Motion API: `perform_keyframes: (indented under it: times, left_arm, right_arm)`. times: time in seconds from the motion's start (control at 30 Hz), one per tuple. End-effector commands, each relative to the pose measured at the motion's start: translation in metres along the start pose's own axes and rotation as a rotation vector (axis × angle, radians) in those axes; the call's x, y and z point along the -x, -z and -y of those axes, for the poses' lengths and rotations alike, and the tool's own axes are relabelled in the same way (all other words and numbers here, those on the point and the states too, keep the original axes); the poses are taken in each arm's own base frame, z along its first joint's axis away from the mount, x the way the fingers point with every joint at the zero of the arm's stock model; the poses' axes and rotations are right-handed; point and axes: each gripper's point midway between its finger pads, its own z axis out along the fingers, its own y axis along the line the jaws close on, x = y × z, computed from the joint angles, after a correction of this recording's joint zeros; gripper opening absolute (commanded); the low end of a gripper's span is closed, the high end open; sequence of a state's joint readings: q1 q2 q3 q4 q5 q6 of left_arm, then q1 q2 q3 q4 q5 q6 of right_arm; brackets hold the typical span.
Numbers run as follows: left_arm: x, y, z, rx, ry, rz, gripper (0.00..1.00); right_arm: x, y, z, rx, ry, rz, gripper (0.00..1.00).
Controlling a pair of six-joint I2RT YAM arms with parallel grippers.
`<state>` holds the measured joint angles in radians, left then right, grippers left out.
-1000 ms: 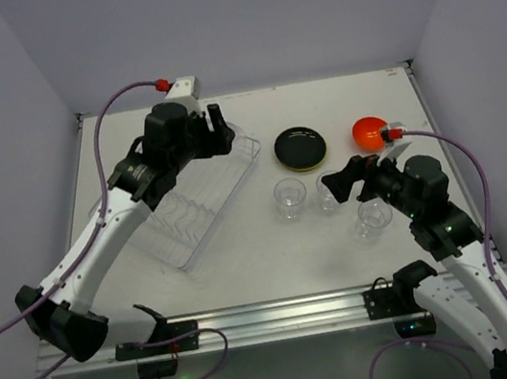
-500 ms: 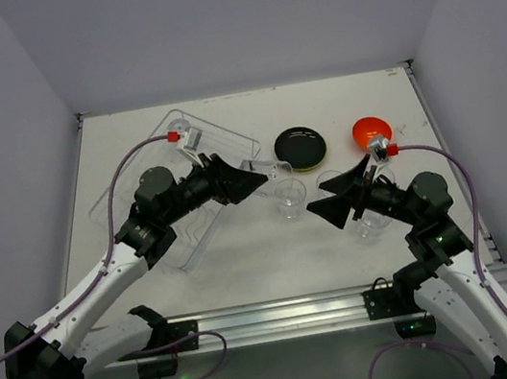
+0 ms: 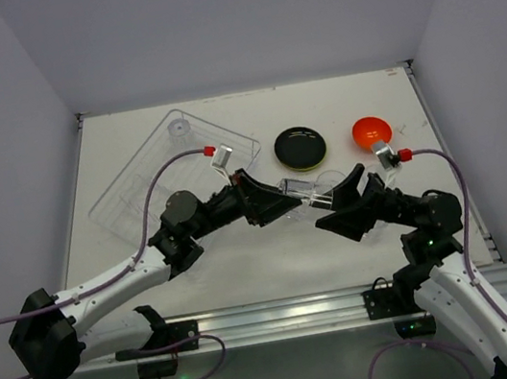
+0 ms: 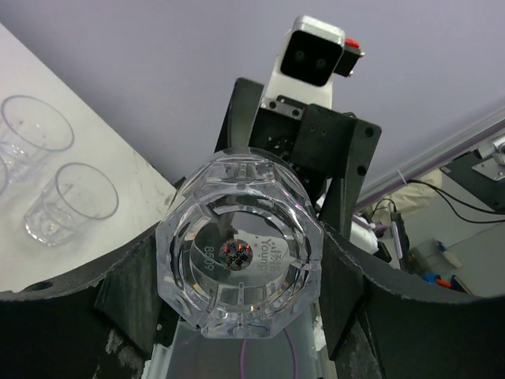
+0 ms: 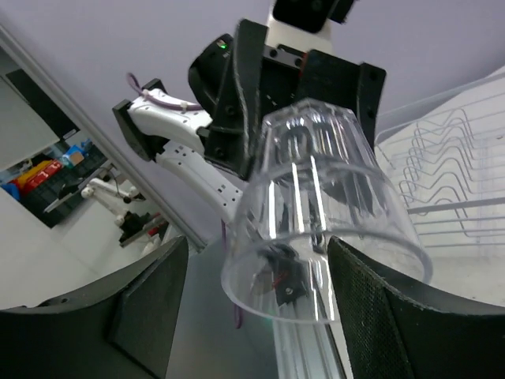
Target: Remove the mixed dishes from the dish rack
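Top external view: L gripper (image 3: 271, 204) is clamping a clear cup (image 3: 301, 194) by its base end and holding it sideways in mid-air over the table (image 3: 246, 259), mouth pointing at the R gripper (image 3: 340, 209). Prob. a hand-off, passing the cup toward the R side where the unloaded dishes are sitting.

R jaws are standing apart, straddling one side of the cup's rim. R wrist cam is showing a gap betw. one finger and the rim, so I'm judging no grip there yet. L wrist cam is showing both L fingers (image 4: 130, 288) pressing the faceted base, cup sitting square betw. them.

Rack (image 3: 128, 196) is lying far L, angled, w/ one more cup (image 3: 179, 124) standing in its far corner. Black plate (image 3: 300, 147) and orange bowl (image 3: 368, 131) are resting beyond the hand-off, apart from each other. Spare cups (image 4: 67, 201) are standing upright on the table nearby.

Materials: the cup is looking like thin, hard clear plastic, tapering from a wide mouth to a thick octagonal base. It's slick and catching glare, and I'm guessing the rim is flexing if pinched hard. Rack is showing wire w/ curved prongs. Plate and bowl are both shining glossy and round.
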<state>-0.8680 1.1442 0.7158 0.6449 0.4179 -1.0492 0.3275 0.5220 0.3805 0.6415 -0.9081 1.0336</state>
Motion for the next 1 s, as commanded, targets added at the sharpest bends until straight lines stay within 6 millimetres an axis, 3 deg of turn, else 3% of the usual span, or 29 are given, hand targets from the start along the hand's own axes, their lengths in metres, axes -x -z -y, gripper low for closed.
perform_keyframes:
  times: [0.0,0.17,0.23,0.27,0.3,0.37,0.4,0.43,0.53,0.63,0.67,0.7,0.73,0.77,0.8,0.83,0.87,0.9,0.97]
  left_arm:
    - [0.005,-0.003,0.021,-0.09,0.008,0.062,0.0]
    - [-0.005,-0.006,0.017,-0.089,0.022,0.046,0.0]
    - [-0.004,-0.006,0.018,-0.091,0.015,0.051,0.0]
    - [-0.004,-0.006,0.021,-0.099,0.014,0.05,0.0]
    - [-0.003,-0.006,0.021,-0.101,0.008,0.052,0.0]
    - [-0.003,-0.006,0.021,-0.102,-0.004,0.057,0.0]
    - [-0.003,-0.006,0.02,-0.098,-0.01,0.06,0.0]
    - [-0.003,-0.006,0.019,-0.092,-0.012,0.059,0.0]
    - [-0.004,-0.008,0.019,-0.083,-0.038,0.046,0.03]
    - [0.0,-0.009,0.01,-0.009,-0.087,0.042,0.53]
    - [0.002,-0.009,0.005,0.024,-0.13,0.046,0.82]
    - [0.007,-0.009,-0.006,0.112,-0.133,0.047,0.92]
    - [0.013,-0.006,-0.01,0.164,-0.158,0.056,1.0]
    - [0.028,-0.002,-0.024,0.272,-0.222,0.104,1.0]
    - [0.023,0.011,-0.044,0.403,-0.227,0.06,1.0]
    - [0.04,0.017,-0.035,0.442,-0.262,0.1,1.0]
    - [0.05,0.027,-0.04,0.51,-0.32,0.119,1.0]
    - [0.055,0.053,-0.063,0.685,-0.339,0.132,1.0]
    - [0.079,0.084,-0.056,0.801,-0.395,0.204,1.0]
  right_arm:
    - [0.005,0.003,-0.025,0.087,0.052,0.016,0.72]
    - [0.005,0.003,-0.026,0.089,0.06,0.017,0.67]
    - [0.006,0.003,-0.026,0.091,0.064,0.02,0.59]
    - [0.005,0.003,-0.025,0.088,0.063,0.02,0.54]
    - [0.006,0.003,-0.025,0.093,0.068,0.025,0.39]
    - [0.006,0.003,-0.024,0.095,0.071,0.032,0.23]
    - [0.007,0.002,-0.023,0.092,0.071,0.036,0.06]
    - [0.007,0.002,-0.022,0.09,0.069,0.039,0.0]
    - [0.008,0.004,-0.024,0.082,0.077,0.051,0.0]
    - [0.007,0.006,-0.021,0.05,0.13,0.052,0.0]
    - [0.005,0.006,-0.013,0.004,0.104,0.039,0.0]
    - [0.005,0.007,-0.009,-0.026,0.108,0.037,0.0]
    - [0.01,0.008,-0.002,-0.071,0.164,0.058,0.0]
    - [0.007,0.011,0.009,-0.151,0.121,0.033,0.0]
    - [0.007,0.013,0.016,-0.203,0.126,0.025,0.0]
    - [0.01,0.016,0.028,-0.272,0.171,0.032,0.0]
    - [0.005,0.021,0.038,-0.346,0.135,-0.006,0.0]
    - [0.002,0.025,0.046,-0.393,0.129,-0.028,0.0]
    - [-0.006,0.029,0.058,-0.448,0.125,-0.092,0.0]
